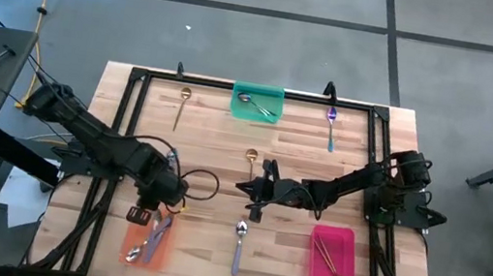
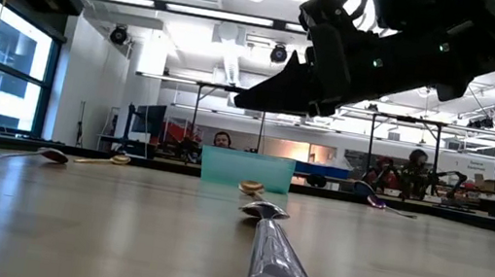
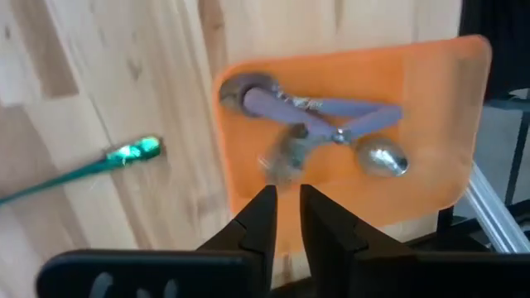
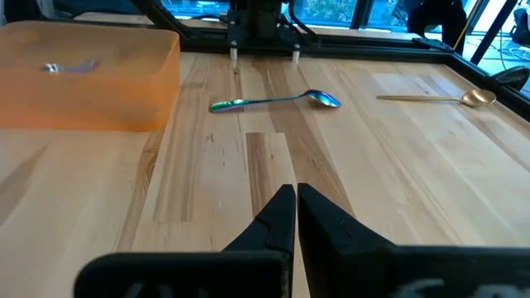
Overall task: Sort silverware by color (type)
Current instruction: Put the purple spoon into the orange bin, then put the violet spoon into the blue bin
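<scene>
A: Silverware, slim metal spoons: where?
B: Silver ones point(image 1: 147, 241) in the orange plastic tray point(image 1: 160, 254), lower left; gold point(image 1: 330, 264) in the pink tray point(image 1: 352, 240); two in the green tray point(image 1: 258, 92).
A: Grippers?
B: Left gripper point(image 3: 282, 217) slightly apart above orange; right gripper point(image 4: 294, 213) together, centre.

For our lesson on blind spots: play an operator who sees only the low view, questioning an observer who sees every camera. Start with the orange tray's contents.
Operator: What is in the orange tray?
Observer: Several spoons lie crossed in it.
Operator: And the pink tray?
Observer: It holds gold spoons.
Operator: Which arm hangs over mid-table?
Observer: The right gripper, fingers shut; the left gripper is above the orange tray.
</scene>
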